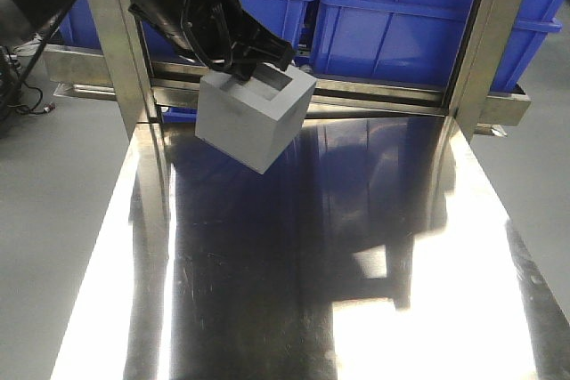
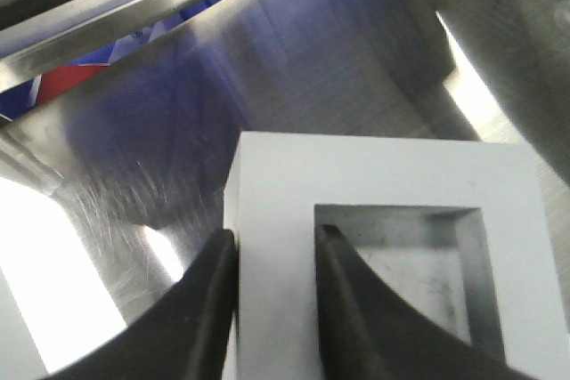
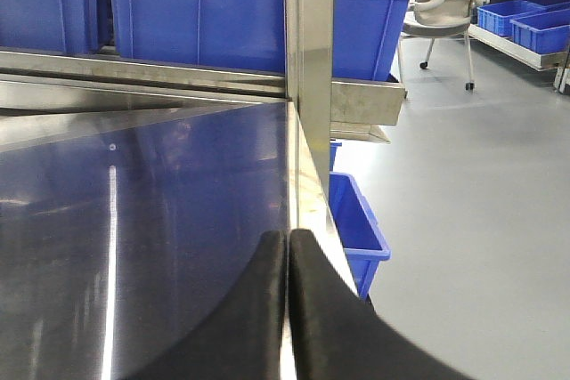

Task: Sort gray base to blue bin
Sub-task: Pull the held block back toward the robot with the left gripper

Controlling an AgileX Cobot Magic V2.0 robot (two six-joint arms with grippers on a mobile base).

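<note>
The gray base [image 1: 254,122] hung tilted above the steel table [image 1: 294,291] — apparently clear of it — one wall pinched by the left gripper [image 2: 276,251], near the blue bin [image 1: 401,24]. The right gripper [image 3: 287,251] had its fingers pressed together, holding nothing.

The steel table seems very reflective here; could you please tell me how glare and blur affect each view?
Front-facing view: the steel table blows out white along its left edge and lower right and mirrors blue mid-surface; the gray base is evenly lit. Left wrist view: glare lower left, soft background, gray base crisp. Right wrist view: one thin glare streak; the right gripper is dark.
</note>
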